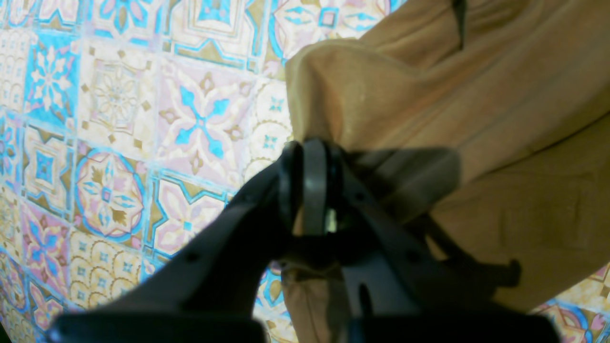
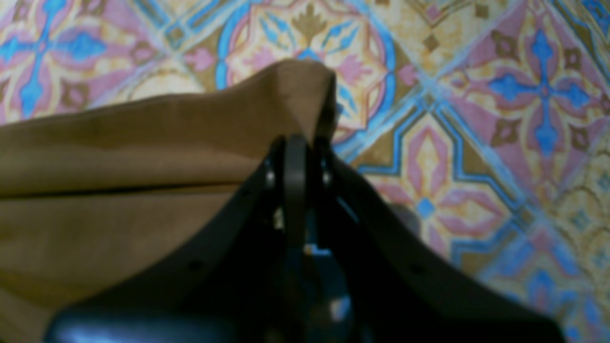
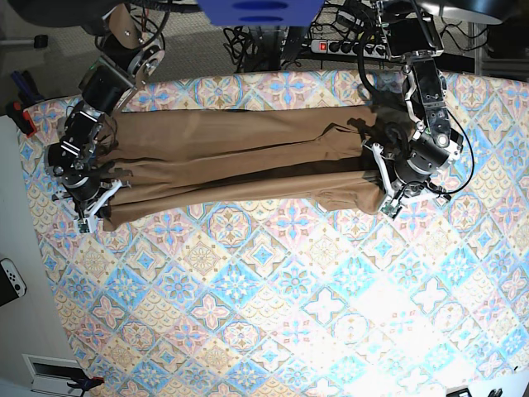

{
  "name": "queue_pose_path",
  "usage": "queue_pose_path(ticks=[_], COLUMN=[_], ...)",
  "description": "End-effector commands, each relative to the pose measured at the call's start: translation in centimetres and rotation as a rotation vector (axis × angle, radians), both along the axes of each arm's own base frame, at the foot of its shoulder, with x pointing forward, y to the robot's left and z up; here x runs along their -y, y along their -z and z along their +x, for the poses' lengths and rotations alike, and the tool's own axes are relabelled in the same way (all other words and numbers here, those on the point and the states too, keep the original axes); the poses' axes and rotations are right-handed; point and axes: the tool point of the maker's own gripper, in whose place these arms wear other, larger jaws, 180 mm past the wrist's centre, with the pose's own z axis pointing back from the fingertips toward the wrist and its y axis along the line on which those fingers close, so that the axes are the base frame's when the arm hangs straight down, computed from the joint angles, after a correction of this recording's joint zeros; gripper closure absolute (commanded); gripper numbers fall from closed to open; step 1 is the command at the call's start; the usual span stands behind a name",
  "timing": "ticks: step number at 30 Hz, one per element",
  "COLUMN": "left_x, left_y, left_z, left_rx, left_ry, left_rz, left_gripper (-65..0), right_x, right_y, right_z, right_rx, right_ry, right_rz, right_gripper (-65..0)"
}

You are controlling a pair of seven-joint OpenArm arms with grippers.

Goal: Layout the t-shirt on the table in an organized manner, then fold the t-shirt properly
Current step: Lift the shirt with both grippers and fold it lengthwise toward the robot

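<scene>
The tan t-shirt (image 3: pixel 240 161) lies stretched in a long band across the far part of the table (image 3: pixel 273 298). My left gripper (image 1: pixel 310 157) is shut on a corner of the shirt (image 1: pixel 429 109); in the base view it sits at the shirt's right end (image 3: pixel 384 203). My right gripper (image 2: pixel 300 143) is shut on the other corner of the shirt (image 2: pixel 157 138); in the base view it is at the left end (image 3: pixel 95 211). Both pinched corners are lifted slightly off the patterned cloth.
A white game controller (image 3: pixel 10 279) lies off the table at the left. Cables and a power strip (image 3: pixel 347 45) lie behind the table's far edge. Patterned table cloth spreads in front of the shirt.
</scene>
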Motion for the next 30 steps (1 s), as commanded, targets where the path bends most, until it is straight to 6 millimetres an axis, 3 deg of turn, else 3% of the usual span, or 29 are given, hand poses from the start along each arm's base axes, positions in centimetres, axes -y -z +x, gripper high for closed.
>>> queue_pose_path(ticks=[1,8,12,17,21,30], left_x=[-0.6,-2.8,-3.1,-3.1,-3.1,-3.1], left_y=[-1.2,-1.6,-1.7,-1.6,-1.6,-1.6], left_z=[0.8,0.6,0.5,0.5,0.5,0.4], left_rx=[0.041,0.053,0.054,0.052,0.052,0.05], left_ry=[-0.01,-0.088,-0.088,-0.089,-0.089,-0.089], left_rz=[0.016,0.015,0.022,0.024,0.024,0.024], left_gripper=[0.0,0.0,0.0,0.0,0.0,0.0], right_x=[0.7,-1.9,-1.8,-2.8,-2.6,-2.6], right_y=[-2.9,-4.9,-6.5,-4.4,-5.5,-4.5], right_z=[1.9,2.9,3.1,0.5,-0.2,-2.2], right_rx=[0.094,0.169,0.208,0.159,0.184,0.153], right_ry=[0.012,0.003,0.005,0.002,0.009,0.013], right_rz=[-0.025,-0.016,-0.042,-0.04,-0.072,-0.086], right_gripper=[0.0,0.0,0.0,0.0,0.0,0.0])
